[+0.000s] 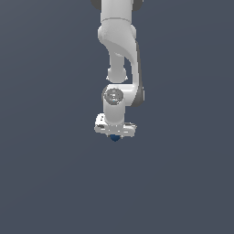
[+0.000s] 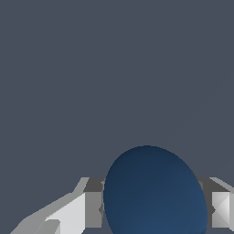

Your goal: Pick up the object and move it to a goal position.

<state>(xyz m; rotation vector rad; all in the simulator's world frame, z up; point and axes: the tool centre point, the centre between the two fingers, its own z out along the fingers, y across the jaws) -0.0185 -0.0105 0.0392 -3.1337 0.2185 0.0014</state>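
The ball (image 2: 154, 192) sits between the two fingers (image 2: 93, 208) of the gripper (image 2: 155, 209), dark blue, filling most of the gap in the wrist view. Fingers look closed against both its sides, so I judge it gripped, centred for a stable carry. In the exterior view the ball (image 1: 114, 137) pokes out just under the gripper (image 1: 115, 135), which hangs straight down from the arm (image 1: 119, 55). It's a sphere: no long axis, no facing direction, so orientation doesn't matter. No goal marker visible; background is plain grey.
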